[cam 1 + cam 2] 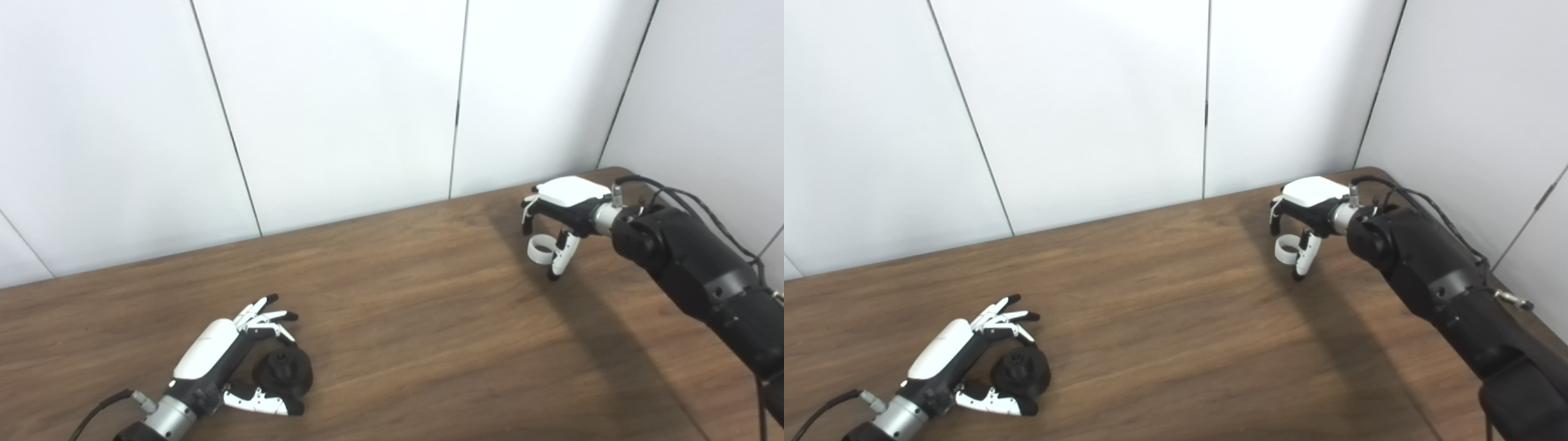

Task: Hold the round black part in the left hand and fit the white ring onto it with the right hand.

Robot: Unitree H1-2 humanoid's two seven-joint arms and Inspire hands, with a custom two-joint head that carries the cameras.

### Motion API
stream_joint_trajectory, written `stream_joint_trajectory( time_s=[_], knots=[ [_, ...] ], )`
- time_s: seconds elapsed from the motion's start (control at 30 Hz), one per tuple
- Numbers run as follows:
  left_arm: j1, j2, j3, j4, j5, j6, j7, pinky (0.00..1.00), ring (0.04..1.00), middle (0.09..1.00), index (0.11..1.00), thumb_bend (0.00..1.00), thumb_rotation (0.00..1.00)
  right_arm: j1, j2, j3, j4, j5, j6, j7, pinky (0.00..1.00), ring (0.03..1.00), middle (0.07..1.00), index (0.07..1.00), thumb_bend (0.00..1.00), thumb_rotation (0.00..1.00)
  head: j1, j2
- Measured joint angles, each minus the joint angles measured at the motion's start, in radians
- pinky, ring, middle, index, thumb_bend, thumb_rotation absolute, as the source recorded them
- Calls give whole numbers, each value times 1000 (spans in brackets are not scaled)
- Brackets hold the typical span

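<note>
The round black part (pixel 283 371) lies on the wooden table (pixel 416 318) at the front left. My left hand (pixel 229 358) rests beside it, open, with its fingers (pixel 264 316) stretched out past the part's far side and its thumb (pixel 260 401) along the near side. At the far right, my right hand (pixel 560 211) hovers palm-down with curled fingers. The white ring (pixel 539 250) rests under it, beside the thumb (pixel 562 257), on the tabletop.
White wall panels (pixel 343 110) close off the back and the right side of the table. The table's back right corner (pixel 618 171) is just behind my right hand. A black cable (pixel 692 205) loops over the right forearm.
</note>
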State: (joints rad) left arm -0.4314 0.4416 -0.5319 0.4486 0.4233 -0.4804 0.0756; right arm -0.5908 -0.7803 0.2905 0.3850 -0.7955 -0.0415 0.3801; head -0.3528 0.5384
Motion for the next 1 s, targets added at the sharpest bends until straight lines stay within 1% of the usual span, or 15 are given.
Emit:
stream_joint_trajectory(
  time_s=[0.3,0.43,0.63,0.77,0.83,0.87,0.9,0.93,1.0],
  knots=[
    [0,2,-3,-1,2,0,4,1000,1000,846,480,525,57,5,0,-10,0,-8,3,0,1000,1000,911,660,1000,224,-5,0],
    [0,2,-3,-1,2,0,4,1000,1000,846,481,525,58,8,-1,-14,-1,-10,12,0,1000,1000,918,663,1000,215,-3,2],
    [0,2,-2,-1,2,0,3,1000,1000,847,481,525,57,20,-2,-18,-1,-10,17,-4,1000,1000,906,655,1000,226,-3,3],
    [0,2,-2,-1,2,0,3,1000,1000,847,481,525,58,25,-2,-22,-1,-10,15,-20,1000,1000,891,636,992,211,-6,3],
    [0,2,-2,-1,2,0,3,1000,1000,847,480,525,58,26,-2,-21,0,-13,12,-28,1000,1000,884,591,959,193,-8,3],
    [0,2,-2,-1,2,0,3,1000,1000,846,480,525,58,26,-2,-20,1,-16,8,-35,1000,1000,876,540,748,169,-6,3],
    [0,2,-3,-1,2,0,3,1000,1000,845,480,526,57,26,-2,-20,4,-16,2,-44,1000,999,858,506,617,152,-6,3],
    [0,2,-3,-1,2,0,3,1000,1000,845,480,525,57,26,-2,-20,8,-16,-4,-54,1000,999,852,494,573,147,-6,3],
    [0,2,-4,-1,2,0,4,1000,1000,846,480,526,57,26,-1,-20,16,-14,-11,-71,1000,993,836,484,536,140,-6,3]
  ],
)
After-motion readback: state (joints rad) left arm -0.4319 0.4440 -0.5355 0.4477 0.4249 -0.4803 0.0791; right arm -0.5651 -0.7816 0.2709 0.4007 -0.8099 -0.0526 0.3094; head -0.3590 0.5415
